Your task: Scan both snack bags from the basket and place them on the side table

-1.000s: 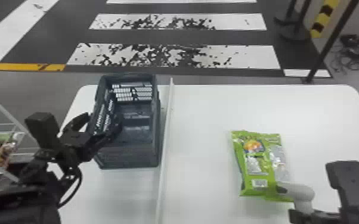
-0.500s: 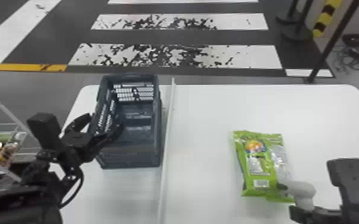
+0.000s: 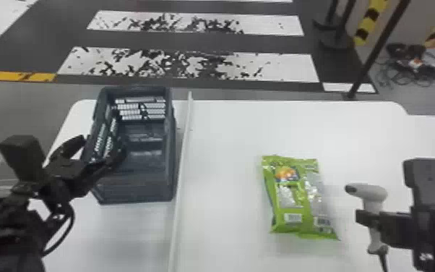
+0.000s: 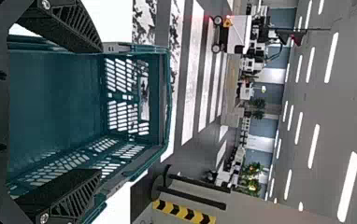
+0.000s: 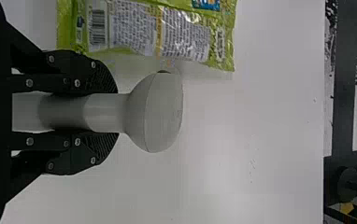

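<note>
1. White tabletop [image 3: 220, 249] nearest, R gripper [image 5: 113, 113] over it, clenched on the handle of the grey scanner [image 5: 160, 112].
2. Green snack bag [image 3: 300, 197] lies flat on the tabletop just beside the scanner; barcode [image 3: 292, 218] faces up, near end. Scanner nose points bag's way.
3. Step in hand, IMO: moving the scanner away from this bag to set it down. Can't tell if the read is done.
4. Next for R: if no read, bring nose over barcode, tilt down, keep it off the film; glare on the wrapper may cost a retry.
5. L gripper [image 4: 100, 111] at the basket's left side, fingers apart, nothing held; contact w/ basket: can't tell. Post-scan, prob. one gripper must shift the bag to the side table; which surface that is, can't tell.
6. Basket [image 3: 137, 191] stands upright left of the white divider [image 3: 180, 173].
7. Bkgd: striped floor [image 3: 188, 65], black posts.
</note>
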### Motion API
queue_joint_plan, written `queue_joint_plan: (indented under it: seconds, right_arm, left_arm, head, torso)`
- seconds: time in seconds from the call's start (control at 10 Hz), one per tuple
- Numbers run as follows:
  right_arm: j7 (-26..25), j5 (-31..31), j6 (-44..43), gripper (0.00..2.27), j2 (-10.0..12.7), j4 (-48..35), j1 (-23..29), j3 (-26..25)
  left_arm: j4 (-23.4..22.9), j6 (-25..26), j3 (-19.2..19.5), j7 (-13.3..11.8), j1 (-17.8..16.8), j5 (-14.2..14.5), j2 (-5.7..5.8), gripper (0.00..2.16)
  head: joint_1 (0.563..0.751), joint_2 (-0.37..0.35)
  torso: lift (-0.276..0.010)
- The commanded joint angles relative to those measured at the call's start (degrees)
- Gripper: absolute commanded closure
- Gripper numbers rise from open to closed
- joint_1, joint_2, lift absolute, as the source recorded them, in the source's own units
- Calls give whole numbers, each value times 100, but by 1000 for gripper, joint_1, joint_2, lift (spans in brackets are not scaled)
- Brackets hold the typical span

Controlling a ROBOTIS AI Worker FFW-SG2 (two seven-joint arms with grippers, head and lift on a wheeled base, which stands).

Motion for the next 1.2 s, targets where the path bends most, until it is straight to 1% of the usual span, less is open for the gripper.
queue_joint_plan:
  seconds: [0.0,0.1,0.2,0.4,0.6,0.9,1.1]
  right_arm:
    - [0,-3,-632,2246,-73,589,-275,-218]
    - [-61,41,-1054,2246,-178,976,-442,-262]
    - [-70,94,-1300,2246,-292,1363,-644,-280]
    - [-70,138,-1529,2246,-521,1987,-987,-280]
    - [-44,190,-1757,2246,-688,2593,-1224,-218]
    - [-44,313,-2056,2246,-767,3200,-1418,-139]
    - [-44,349,-2109,2243,-767,3296,-1453,-113]
  left_arm:
    - [-3,0,7,0,6,0,2,80]
    - [-12,0,16,0,14,0,-7,80]
    - [-12,18,24,0,23,0,-7,80]
    - [-29,18,24,0,41,0,-7,80]
    - [-29,18,16,0,41,0,-7,80]
    - [-47,35,16,-9,41,0,2,80]
    - [-56,53,7,0,50,0,11,80]
  head:
    - [695,-51]
    - [695,-78]
    - [695,-100]
    - [695,-125]
    - [695,-151]
    - [695,-170]
    - [695,-176]
  torso:
    - [-75]
    - [-75]
    - [-75]
    - [-75]
    - [-75]
    - [-75]
    - [-75]
